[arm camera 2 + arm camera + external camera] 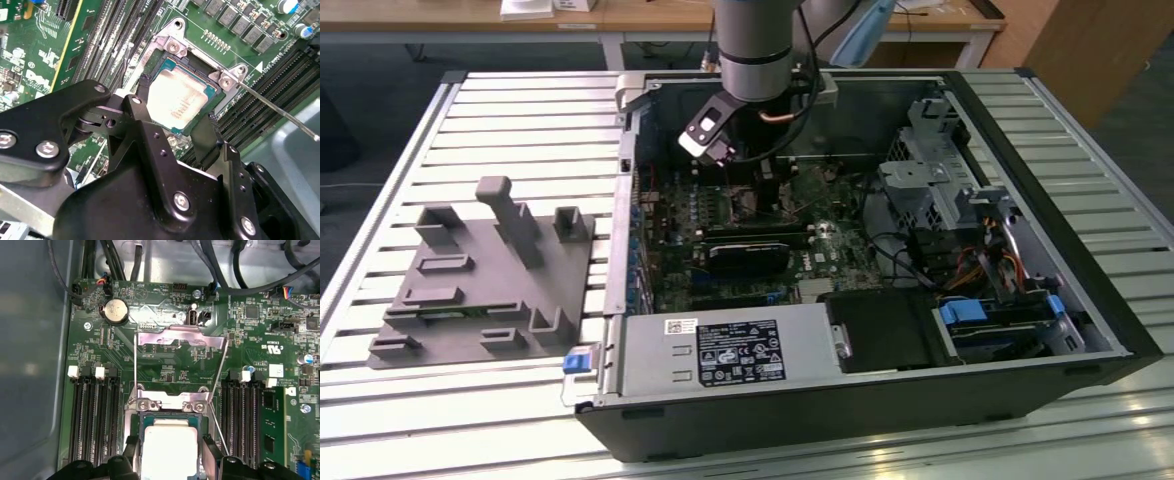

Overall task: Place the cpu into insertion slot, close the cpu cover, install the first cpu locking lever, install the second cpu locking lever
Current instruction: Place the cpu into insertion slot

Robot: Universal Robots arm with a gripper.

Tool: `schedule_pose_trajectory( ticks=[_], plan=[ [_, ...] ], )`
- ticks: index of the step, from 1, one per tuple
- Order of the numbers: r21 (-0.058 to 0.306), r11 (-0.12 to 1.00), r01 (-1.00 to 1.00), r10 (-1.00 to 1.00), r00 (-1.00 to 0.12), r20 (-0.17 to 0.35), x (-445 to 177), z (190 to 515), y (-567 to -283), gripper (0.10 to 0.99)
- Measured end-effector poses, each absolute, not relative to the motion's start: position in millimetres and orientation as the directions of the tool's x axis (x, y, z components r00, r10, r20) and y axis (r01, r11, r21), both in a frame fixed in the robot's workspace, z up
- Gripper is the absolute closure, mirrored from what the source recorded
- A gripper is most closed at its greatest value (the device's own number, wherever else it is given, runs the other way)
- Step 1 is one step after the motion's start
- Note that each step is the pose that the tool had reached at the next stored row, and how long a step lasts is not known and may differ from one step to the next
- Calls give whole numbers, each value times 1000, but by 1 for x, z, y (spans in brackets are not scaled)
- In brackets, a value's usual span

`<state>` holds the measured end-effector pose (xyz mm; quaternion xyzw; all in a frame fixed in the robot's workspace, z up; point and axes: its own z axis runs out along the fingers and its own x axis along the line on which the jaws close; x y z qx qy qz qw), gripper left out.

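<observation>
While the hand (172, 107) sits low over the board (260, 330), its fingers (211, 460) are open around the cpu (169, 447), one beside each of two opposite edges. The cpu is level inside the slot (170, 416), pale face up; can't tell if it's fully seated. Long memory slots (95, 420) flank the slot on both sides. Just past the hinge bracket (170, 404), the cover (180, 336) stands swung open, off the cpu. Two thin levers (135, 370) are up and unlatched, one at each side of the cover. Beyond the cover: coin cell (115, 311), then cables (235, 270) at the case wall.

Exterior view: arm (754, 50) drops straight into the open case (854, 420), which lies on its side on the slatted counter (520, 110). PSU (720, 352) sits in the case's near corner, drive cage (934, 180) at the exterior view's right. Grey fixture (480, 290) lies on the counter at the exterior view's left, just beside the case. Wooden desk (654, 15) runs along the far edge.
</observation>
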<state>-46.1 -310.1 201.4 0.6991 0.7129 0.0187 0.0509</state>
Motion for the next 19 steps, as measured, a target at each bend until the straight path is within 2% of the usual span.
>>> schedule_pose_trajectory(
  ticks=[5, 7, 8, 10, 11, 14, 16, 17, 19],
  plan=[
    [76, 21, 997, 999, -18, -44, -43, 206, -310, 490],
    [65, 21, 998, 999, -19, -35, -41, 206, -310, 616],
    [62, 21, 998, 999, -19, -28, -41, 206, -311, 616],
    [57, 20, 998, 1000, -19, -12, -41, 207, -313, 729],
    [56, 19, 998, 1000, -19, 0, -41, 207, -314, 729],
    [49, 18, 999, 1000, -19, 22, -40, 207, -315, 906],
    [44, 18, 999, 1000, -19, 25, -40, 207, -315, 906],
    [42, 18, 999, 1000, -19, 25, -39, 208, -315, 973],
    [39, 18, 999, 999, -19, 26, -39, 210, -315, 973]
  ],
)
